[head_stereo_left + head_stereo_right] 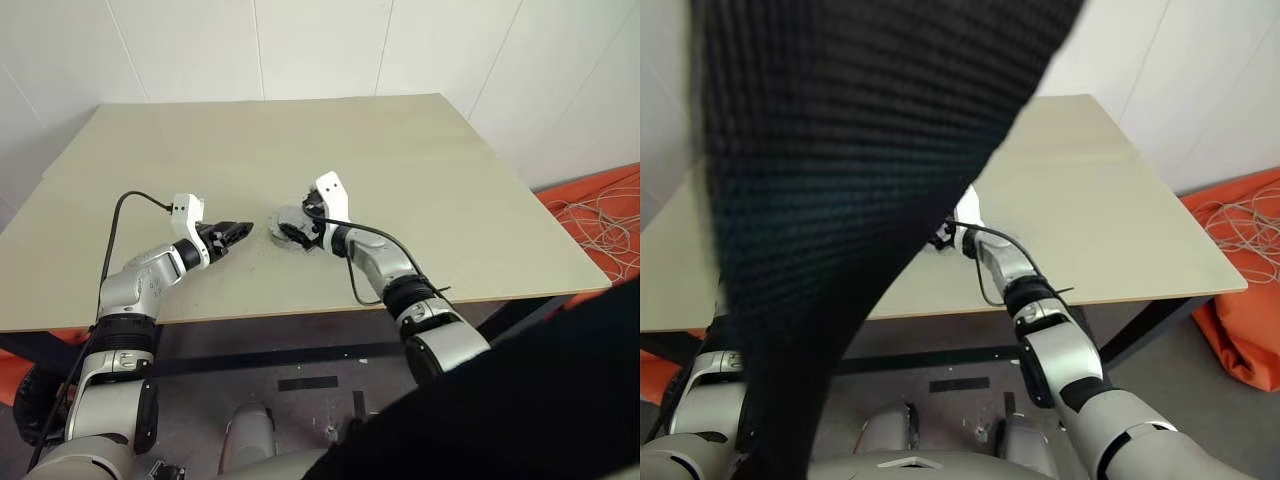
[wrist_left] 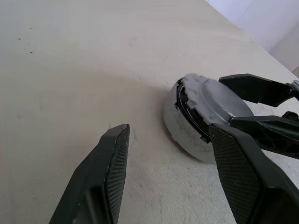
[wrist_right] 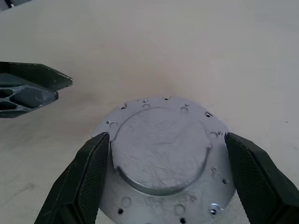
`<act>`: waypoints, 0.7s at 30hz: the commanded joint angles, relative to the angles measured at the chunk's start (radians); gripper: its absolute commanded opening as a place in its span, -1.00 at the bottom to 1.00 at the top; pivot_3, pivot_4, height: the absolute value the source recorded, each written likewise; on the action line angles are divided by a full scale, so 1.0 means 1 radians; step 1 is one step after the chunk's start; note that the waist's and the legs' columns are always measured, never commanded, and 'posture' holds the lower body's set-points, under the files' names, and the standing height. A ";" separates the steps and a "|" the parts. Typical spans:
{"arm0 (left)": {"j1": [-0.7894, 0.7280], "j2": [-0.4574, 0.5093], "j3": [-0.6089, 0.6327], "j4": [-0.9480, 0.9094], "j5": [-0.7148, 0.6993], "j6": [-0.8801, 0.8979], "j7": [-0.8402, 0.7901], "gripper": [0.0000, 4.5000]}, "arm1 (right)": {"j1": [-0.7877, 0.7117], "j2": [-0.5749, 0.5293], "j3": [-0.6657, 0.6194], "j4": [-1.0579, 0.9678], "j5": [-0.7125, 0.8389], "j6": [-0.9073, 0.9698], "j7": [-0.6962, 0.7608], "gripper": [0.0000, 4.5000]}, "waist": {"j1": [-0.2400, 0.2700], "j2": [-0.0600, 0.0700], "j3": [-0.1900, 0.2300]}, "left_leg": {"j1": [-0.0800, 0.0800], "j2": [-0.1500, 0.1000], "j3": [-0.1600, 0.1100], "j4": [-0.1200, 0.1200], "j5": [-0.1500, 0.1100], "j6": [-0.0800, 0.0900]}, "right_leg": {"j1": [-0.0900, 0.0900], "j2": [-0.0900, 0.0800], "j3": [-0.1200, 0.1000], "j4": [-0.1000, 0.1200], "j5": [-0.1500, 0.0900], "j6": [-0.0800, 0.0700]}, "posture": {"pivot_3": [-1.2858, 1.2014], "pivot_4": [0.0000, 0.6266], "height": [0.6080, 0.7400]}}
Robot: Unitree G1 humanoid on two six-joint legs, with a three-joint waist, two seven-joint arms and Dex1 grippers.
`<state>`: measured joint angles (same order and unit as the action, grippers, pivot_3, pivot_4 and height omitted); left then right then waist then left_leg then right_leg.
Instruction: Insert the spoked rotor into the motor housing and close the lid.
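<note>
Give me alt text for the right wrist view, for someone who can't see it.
The right gripper stands open, its two black fingers on either side of the shiny silver lid, which sits atop the motor housing on the beige table. The left gripper's black fingertip pokes in from one edge, apart from the lid.

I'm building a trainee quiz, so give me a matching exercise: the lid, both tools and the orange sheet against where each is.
1 lid
2 left tool
3 right tool
4 orange sheet

a on the floor
b open, astride the lid
c open, empty, beside the motor housing
d atop the motor housing

Pairs: 1-d, 2-c, 3-b, 4-a
</note>
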<state>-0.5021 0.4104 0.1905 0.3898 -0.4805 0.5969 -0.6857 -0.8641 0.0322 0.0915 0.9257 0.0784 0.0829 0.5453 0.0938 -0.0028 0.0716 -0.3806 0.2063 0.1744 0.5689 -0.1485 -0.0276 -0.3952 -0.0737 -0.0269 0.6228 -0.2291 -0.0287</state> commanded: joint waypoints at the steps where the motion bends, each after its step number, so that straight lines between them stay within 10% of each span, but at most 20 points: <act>1: -0.018 0.016 0.004 -0.036 0.002 -0.003 -0.009 0.27 | -0.011 0.005 -0.001 -0.063 0.002 -0.018 0.020 0.97 | 0.000 0.000 0.000 | 0.000 0.000 0.000 0.000 0.000 0.000 | 0.000 0.000 0.000 0.000 0.000 0.000 | 0.03 -1.00 1.00; 13: -0.007 0.018 0.008 -0.047 -0.001 -0.001 -0.006 0.27 | -0.012 0.002 -0.001 0.016 -0.034 -0.044 0.014 0.97 | 0.000 0.000 0.000 | -0.001 0.000 0.000 0.000 0.000 0.000 | -0.001 0.000 0.000 0.000 0.000 0.000 | 0.03 -1.00 1.00; 21: -0.006 0.020 0.008 -0.049 0.000 -0.001 -0.005 0.27 | -0.028 -0.007 -0.009 0.060 -0.048 -0.075 -0.004 0.42 | 0.000 0.000 0.000 | 0.000 0.000 0.000 0.000 0.000 0.000 | 0.000 0.000 0.000 0.000 0.000 0.000 | 0.03 -1.00 1.00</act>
<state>-0.4991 0.4132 0.1897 0.3819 -0.4805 0.5987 -0.6854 -0.8724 0.0313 0.0900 0.9756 0.0341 0.0202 0.5430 0.0941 -0.0028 0.0715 -0.3810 0.2063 0.1744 0.5691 -0.1486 -0.0276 -0.3953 -0.0738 -0.0269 0.6229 -0.2291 -0.0287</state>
